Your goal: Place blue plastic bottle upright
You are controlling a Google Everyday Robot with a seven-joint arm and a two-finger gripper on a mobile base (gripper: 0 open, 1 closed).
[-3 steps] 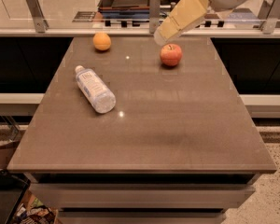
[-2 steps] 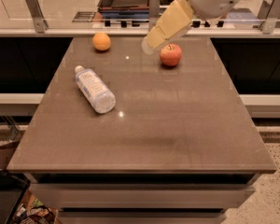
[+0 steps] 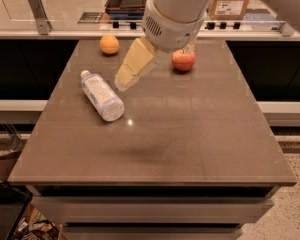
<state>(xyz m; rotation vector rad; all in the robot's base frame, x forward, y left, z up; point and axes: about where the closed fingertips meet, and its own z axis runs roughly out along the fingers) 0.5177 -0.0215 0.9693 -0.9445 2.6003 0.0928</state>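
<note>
Item 1, brown rectangular stone-look counter: flat, matte, with a faint sheen near its middle; it carries all the items below. Item 2, white-cased robot arm: enters over the far edge and leans down toward the left half of the counter. Item 3, blue plastic bottle, small, clear, blue-tinted and ribbed, with white cap and white-blue label: lies on its side in the left half of the counter, nearer the far-left corner than the near edge. It rests on a diagonal, cap toward the far-left corner and base toward the counter's middle; not yet upright, nothing touching it. Item 4, cream-coloured wedge-shaped gripper: hangs above the counter between bottle and apple, tip pointing down and left, near the bottle's right flank but apart from it. It is spread wide; the bottle is not in it. Item 5, red round apple: near the far edge, right of centre, partly behind the arm. Item 6, orange round fruit: near the far edge, toward the far-left corner, well apart from the bottle. Handling note, as judgement: the step in hand appears to be the approach. A sound grasp would come across the ribbed body, close to the cap end, square to the bottle's long axis, since a light round bottle may roll if nudged. Rotate it, set the base flat on the counter, then release.
</note>
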